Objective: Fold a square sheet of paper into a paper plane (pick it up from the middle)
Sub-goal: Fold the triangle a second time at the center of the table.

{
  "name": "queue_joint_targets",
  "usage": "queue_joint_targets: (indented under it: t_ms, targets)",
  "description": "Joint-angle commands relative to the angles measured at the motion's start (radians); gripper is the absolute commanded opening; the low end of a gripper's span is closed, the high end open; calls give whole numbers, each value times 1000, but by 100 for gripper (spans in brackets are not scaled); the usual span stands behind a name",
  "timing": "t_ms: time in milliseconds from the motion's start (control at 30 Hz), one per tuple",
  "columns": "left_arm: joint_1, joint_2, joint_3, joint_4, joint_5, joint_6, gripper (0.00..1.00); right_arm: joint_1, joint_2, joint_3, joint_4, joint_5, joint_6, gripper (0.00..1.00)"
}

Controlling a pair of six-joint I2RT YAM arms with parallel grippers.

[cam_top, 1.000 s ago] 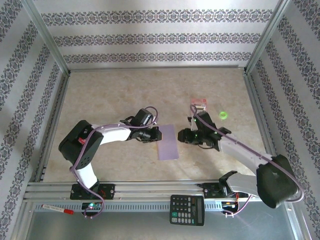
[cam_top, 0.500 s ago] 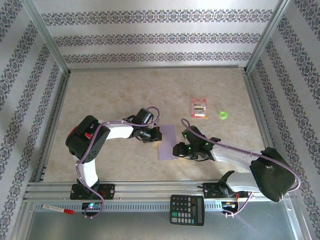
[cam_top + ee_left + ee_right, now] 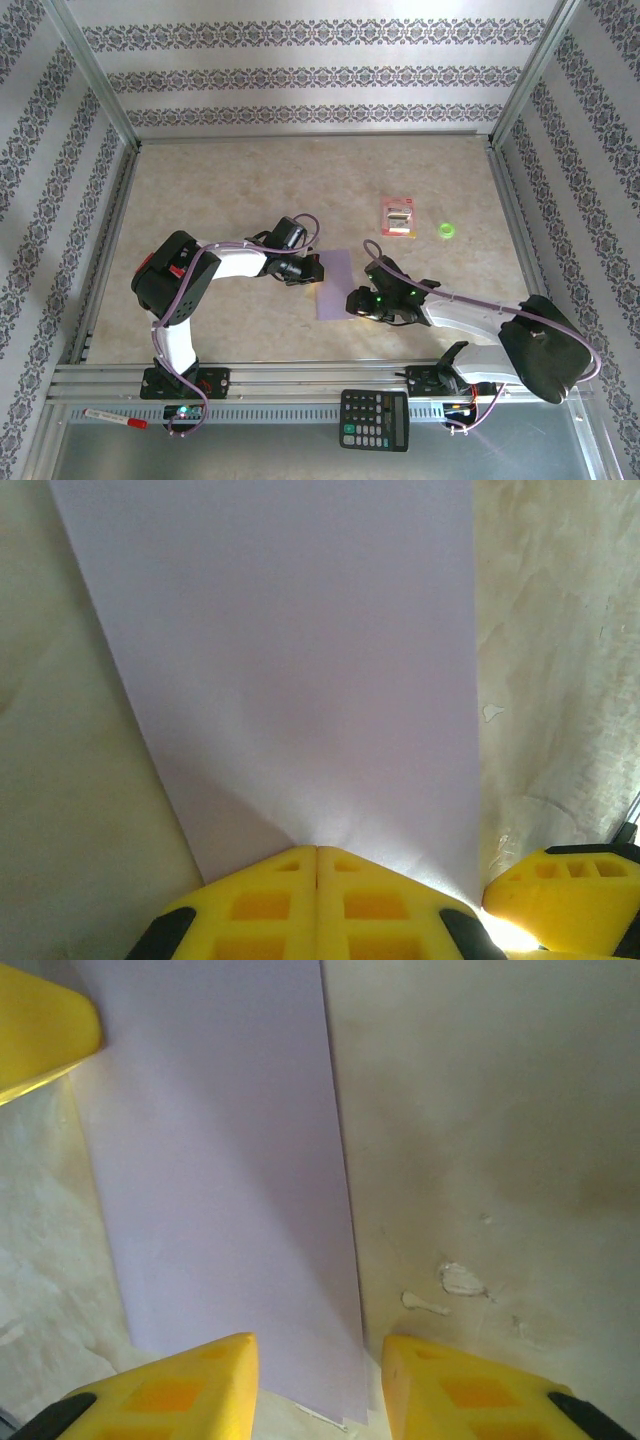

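I see my left tool (image 3: 316, 855) clenched on the square sheet of paper's (image 3: 336, 282) left edge; my right tool (image 3: 320, 1365) stands released, astride its right edge.

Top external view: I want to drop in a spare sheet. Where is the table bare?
Bare: the table across its far half, beyond the packet, and along its far-left side. Crowded: the centre, where the left gripper and right gripper meet at the lavender paper.

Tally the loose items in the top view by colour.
Lavender: 1, paper
Red-and-white: 2, packet, marker
Green: 1, ring
Black: 1, calculator
Total: 5
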Motion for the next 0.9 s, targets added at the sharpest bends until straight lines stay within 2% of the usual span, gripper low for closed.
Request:
queue_joint_targets:
  t_ms: [0, 367, 867]
  targets:
    - [10, 32, -11, -13, -1, 25, 2, 20, 3, -31, 86, -31, 44, 36]
    - [13, 40, -2, -31, -3, 39, 2, 14, -27, -40, 94, -37, 55, 32]
    - [14, 46, 18, -47, 2, 46, 2, -1, -75, -85, 139, -17, 71, 30]
